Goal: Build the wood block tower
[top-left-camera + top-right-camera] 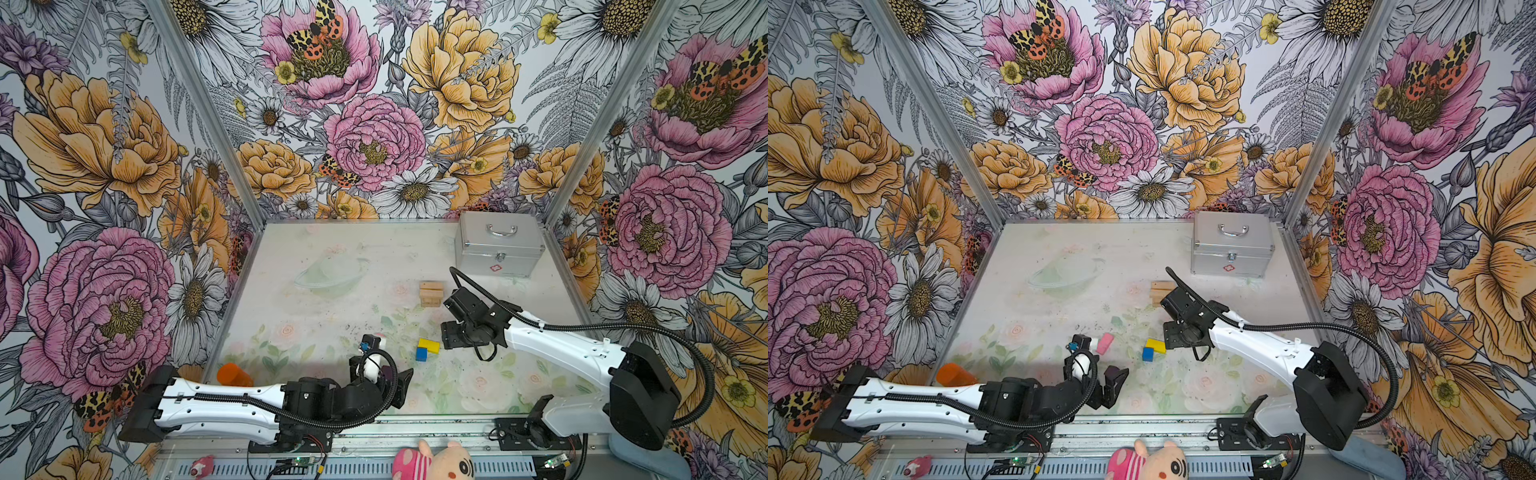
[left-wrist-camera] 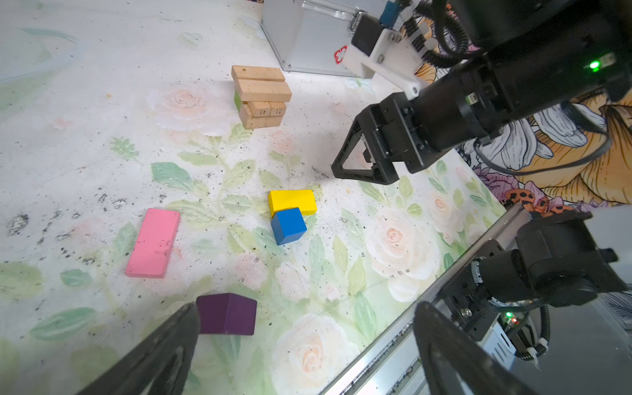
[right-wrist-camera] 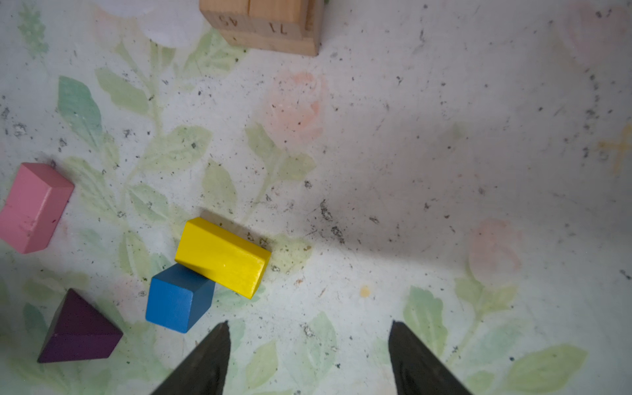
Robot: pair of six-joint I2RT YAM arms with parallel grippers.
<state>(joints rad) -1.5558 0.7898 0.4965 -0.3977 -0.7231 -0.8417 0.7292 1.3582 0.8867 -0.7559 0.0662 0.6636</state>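
Yellow painted wood, the block (image 3: 222, 256) lies mid-table touching a blue cube (image 3: 178, 297), on the near side of the tan tower (image 2: 261, 95). It looks light, stiff and slick, so pinch its 2 long flat sides. The right gripper (image 3: 307, 325) hangs spread and empty beside it. The left gripper (image 2: 306, 318) is spread too.

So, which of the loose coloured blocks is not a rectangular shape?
The purple block: it is a triangular wedge, while the pink block, the yellow block and the blue block all have square corners.
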